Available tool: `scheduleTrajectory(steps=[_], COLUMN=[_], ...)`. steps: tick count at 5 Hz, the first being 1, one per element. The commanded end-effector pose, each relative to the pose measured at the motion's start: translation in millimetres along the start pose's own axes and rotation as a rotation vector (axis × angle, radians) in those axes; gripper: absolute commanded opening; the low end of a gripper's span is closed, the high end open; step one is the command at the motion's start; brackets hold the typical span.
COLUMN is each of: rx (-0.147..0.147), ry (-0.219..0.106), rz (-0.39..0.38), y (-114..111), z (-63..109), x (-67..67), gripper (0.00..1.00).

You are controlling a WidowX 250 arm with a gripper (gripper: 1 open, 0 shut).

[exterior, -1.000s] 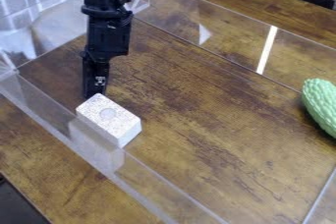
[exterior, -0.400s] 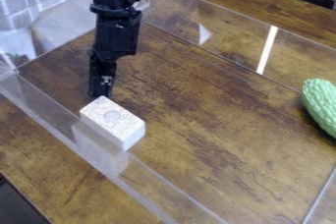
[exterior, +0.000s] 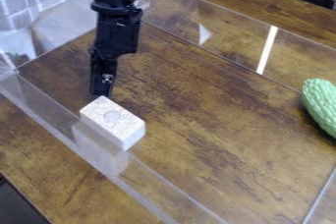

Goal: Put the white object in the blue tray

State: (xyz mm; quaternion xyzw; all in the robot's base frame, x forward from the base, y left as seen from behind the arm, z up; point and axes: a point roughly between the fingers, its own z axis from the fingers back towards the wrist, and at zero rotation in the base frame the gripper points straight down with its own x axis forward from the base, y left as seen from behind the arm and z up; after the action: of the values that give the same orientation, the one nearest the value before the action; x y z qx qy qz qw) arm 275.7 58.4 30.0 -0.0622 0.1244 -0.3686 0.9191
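Dark brown wooden planks form the surface [exterior: 210,120], with a streaky grain and a bright strip of glare near the far right. Clear low walls [exterior: 46,110] fence the working area, running along the left side and across the near edge; a far wall crosses the top of the view.

The block [exterior: 112,122] is small, white and brick-shaped. Its top face is speckled and carries a faint round mark. It lies flat on the wood at the near left, one corner pointing toward the viewer, just beside the clear left wall, where a pale reflection of it shows.

My pincer [exterior: 100,87] is black and comes down steeply from my arm at the upper left. Its tips are pressed together and pinch nothing. They sit just at the block's far upper edge, so close that I cannot tell whether they touch it. The block lies toward the viewer from the tips, slightly to the right.

A green bumpy oval [exterior: 320,105] rests at the right edge, partly cut off by the frame, well apart from the block and from me.

Between the block and the oval the wood is bare and wide. On the block's left, the wall leaves very little room.
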Motion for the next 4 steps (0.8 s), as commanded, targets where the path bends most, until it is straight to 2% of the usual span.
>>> scheduleTrajectory(steps=[1,4], rx=[0.063,0.067], ry=[-0.033,-0.027], rz=[-0.028,-0.059], y=[3.1,6.7], z=[18.5,11.0], x=[9.7,16.7], gripper=[0.00,0.00])
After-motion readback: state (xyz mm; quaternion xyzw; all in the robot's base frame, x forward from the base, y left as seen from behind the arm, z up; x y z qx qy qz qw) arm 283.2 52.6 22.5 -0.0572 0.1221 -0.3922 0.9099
